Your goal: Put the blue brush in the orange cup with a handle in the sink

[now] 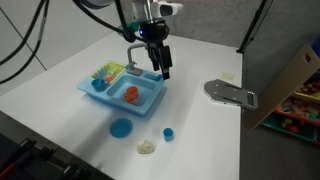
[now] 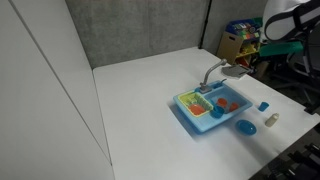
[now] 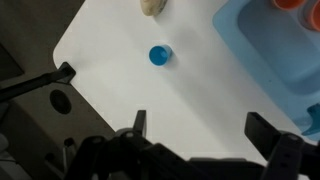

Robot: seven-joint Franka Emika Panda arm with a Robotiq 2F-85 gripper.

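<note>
The light-blue toy sink (image 1: 150, 98) with a grey faucet (image 1: 130, 60) stands mid-table; it also shows in the other exterior view (image 2: 186, 112) and at the right edge of the wrist view (image 3: 262, 55). The orange cup (image 1: 131, 94) sits in its large basin, also visible from the other side (image 2: 224, 103). A small darker blue item (image 2: 217, 112) lies in the sink; I cannot tell whether it is the blue brush. My gripper (image 1: 160, 62) hangs above the sink's far right corner. In the wrist view it (image 3: 205, 125) is open and empty over bare table.
A flat round blue disc (image 1: 121, 127), a tiny blue cylinder (image 1: 168, 132) (image 3: 160, 55) and a beige lump (image 1: 147, 147) lie in front of the sink. A grey metal plate (image 1: 230, 93) lies to the right. Colourful toys fill the side compartment (image 1: 105, 73).
</note>
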